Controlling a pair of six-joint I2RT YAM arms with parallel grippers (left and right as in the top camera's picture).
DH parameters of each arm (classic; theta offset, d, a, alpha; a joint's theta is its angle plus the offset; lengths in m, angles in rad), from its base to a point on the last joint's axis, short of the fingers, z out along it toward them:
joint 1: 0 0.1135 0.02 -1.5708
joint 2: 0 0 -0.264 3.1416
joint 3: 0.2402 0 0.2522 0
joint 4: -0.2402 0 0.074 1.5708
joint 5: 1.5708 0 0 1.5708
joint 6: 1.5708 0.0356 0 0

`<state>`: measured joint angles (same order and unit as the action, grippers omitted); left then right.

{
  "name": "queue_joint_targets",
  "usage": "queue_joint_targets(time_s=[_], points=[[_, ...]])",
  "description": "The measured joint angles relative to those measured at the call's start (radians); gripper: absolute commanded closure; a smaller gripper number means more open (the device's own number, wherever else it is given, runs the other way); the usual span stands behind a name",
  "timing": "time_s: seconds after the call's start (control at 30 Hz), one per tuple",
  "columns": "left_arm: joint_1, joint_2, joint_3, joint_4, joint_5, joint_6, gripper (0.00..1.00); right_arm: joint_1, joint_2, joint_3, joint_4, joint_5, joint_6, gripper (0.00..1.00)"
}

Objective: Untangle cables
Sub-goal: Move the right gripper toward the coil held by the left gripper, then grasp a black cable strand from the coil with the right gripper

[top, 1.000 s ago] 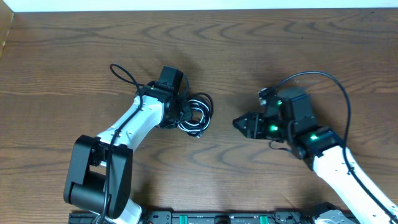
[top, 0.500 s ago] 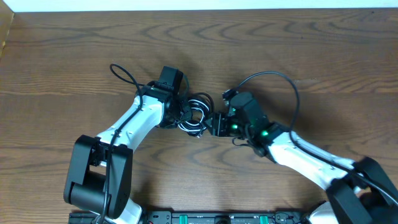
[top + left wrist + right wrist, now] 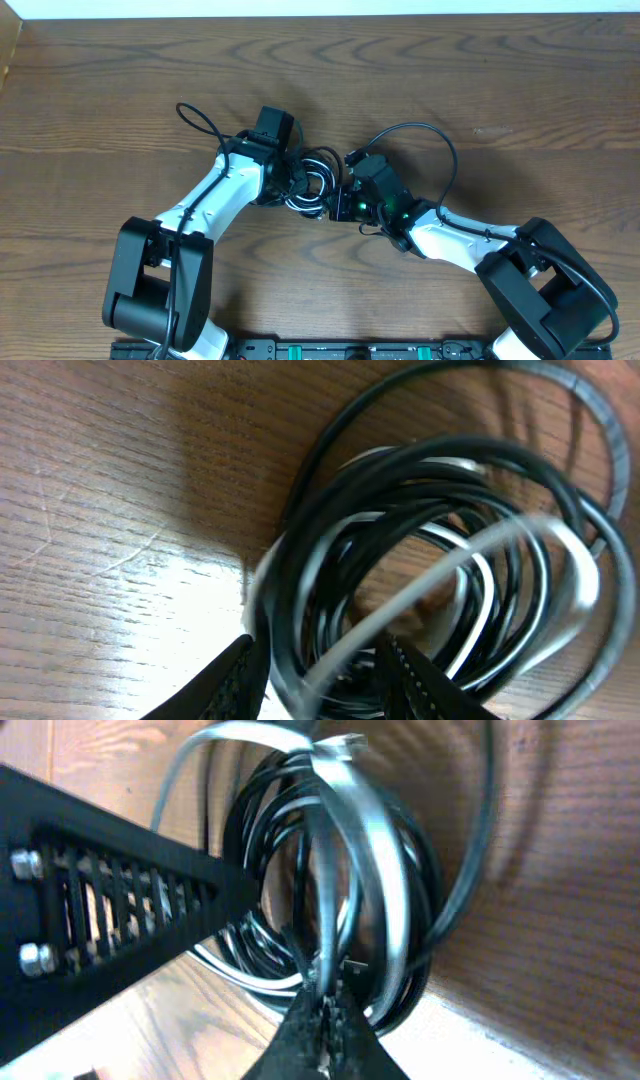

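Observation:
The cables (image 3: pixel 318 180) lie as one tangled coil of black and white loops on the wooden table. In the left wrist view the black cable (image 3: pixel 420 470) and the white cable (image 3: pixel 470 550) wind through each other. My left gripper (image 3: pixel 292 183) sits at the coil's left edge, and its fingers (image 3: pixel 325 680) are part open around several strands. My right gripper (image 3: pixel 337 202) is shut. Its tips (image 3: pixel 325 1005) touch the coil's right edge, where white strands (image 3: pixel 375 870) and black strands (image 3: pixel 265 840) meet. A small plug (image 3: pixel 340 742) shows at the coil's near side.
The left gripper's finger (image 3: pixel 110 900) crosses the right wrist view close to my right fingertips. The arms' own thick black wires loop above each wrist (image 3: pixel 200 120), (image 3: pixel 440 145). The wooden table (image 3: pixel 480 80) extends behind.
My right arm has swung left from mid-table to the coil's right edge. The left gripper and the coil have stayed in place.

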<state>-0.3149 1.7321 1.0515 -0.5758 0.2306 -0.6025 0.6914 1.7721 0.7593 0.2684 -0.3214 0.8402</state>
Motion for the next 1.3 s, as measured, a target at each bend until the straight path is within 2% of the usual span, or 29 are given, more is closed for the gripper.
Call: queue_joint_targets(time_s=[0.17, 0.4, 0.83, 0.93, 1.03, 1.3], points=[[0.000, 0.000, 0.000, 0.000, 0.000, 0.000, 0.60, -0.008, 0.000, 0.000, 0.055, -0.036, 0.001, 0.99], [0.000, 0.000, 0.000, 0.001, 0.000, 0.000, 0.60, -0.077, 0.000, 0.000, 0.139, -0.188, 0.027, 0.99], [0.000, 0.000, 0.000, 0.002, 0.004, 0.000, 0.60, -0.161, 0.000, 0.000, 0.141, -0.301, 0.089, 0.99], [0.000, 0.000, 0.000, 0.002, 0.004, -0.001, 0.54, -0.168, 0.000, 0.000, 0.141, -0.306, 0.108, 0.99], [0.000, 0.000, 0.000, 0.001, 0.004, 0.000, 0.52, -0.170, 0.000, 0.000, 0.137, -0.307, 0.118, 0.99], [0.000, 0.000, 0.000, 0.001, 0.003, 0.000, 0.52, -0.172, 0.000, 0.001, 0.038, -0.291, 0.122, 0.97]])
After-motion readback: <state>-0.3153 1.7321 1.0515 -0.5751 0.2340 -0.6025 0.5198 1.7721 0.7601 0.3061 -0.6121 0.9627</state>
